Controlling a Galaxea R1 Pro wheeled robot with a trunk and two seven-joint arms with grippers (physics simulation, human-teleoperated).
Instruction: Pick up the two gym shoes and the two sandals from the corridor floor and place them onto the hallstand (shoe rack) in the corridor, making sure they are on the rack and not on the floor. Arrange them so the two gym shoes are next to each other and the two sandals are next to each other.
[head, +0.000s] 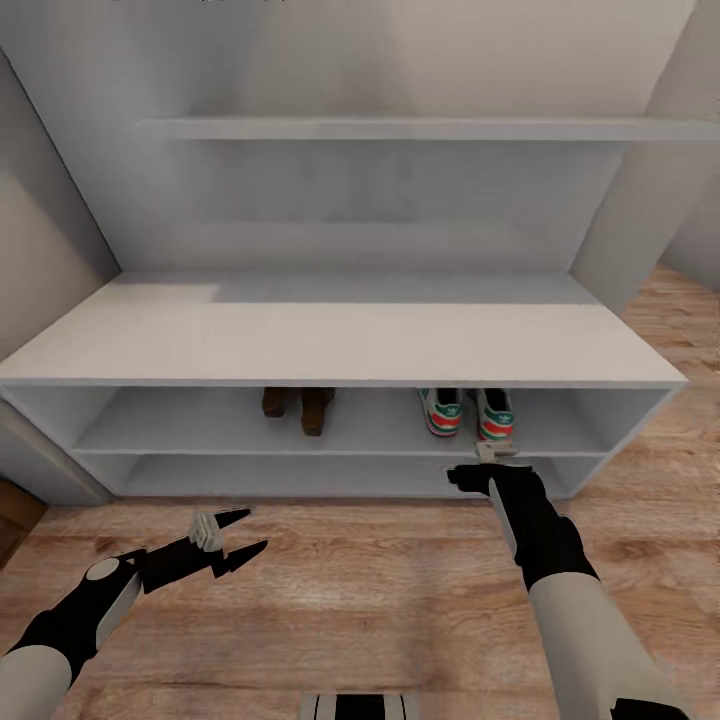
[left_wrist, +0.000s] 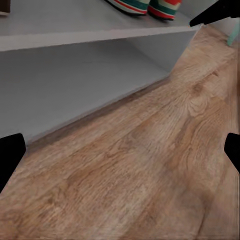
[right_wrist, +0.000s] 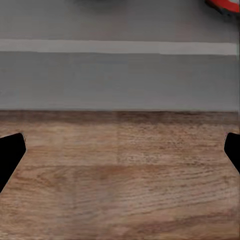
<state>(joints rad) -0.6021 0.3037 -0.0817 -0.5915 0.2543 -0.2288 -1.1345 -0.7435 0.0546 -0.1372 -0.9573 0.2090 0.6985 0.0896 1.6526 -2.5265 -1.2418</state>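
Left gripper (head: 238, 532): fingers spread wide, nothing between them, hovering over the corridor floor (head: 380, 590) in front of the hallstand's (head: 340, 345) left half. The left wrist view confirms it, with both fingertips at the picture's edges and bare planks between.

Right gripper (head: 468, 474): low in front of the rack's edge, just below the gym shoes (head: 467, 410). In the right wrist view the dark fingertips (right_wrist: 10, 155) sit far apart with only floorboards between them, so jaws apart and empty.

Both gym shoes stand side by side on the upper open tier, right of centre, heels outward. The nearer one looks close to the tier's front lip. The two sandals (head: 298, 406) stand together on the same tier, near the middle, well apart from the sneakers. No footwear seen on the floor.

Judgement: all four appear placed and paired; task looks essentially done.

Risk: the right gripper is close to the right sneaker's heel. Lifting the arm straight up or swinging it could catch that heel or the shelf lip and drag the shoe off onto the floor. Drawing back low and level first seems safer.
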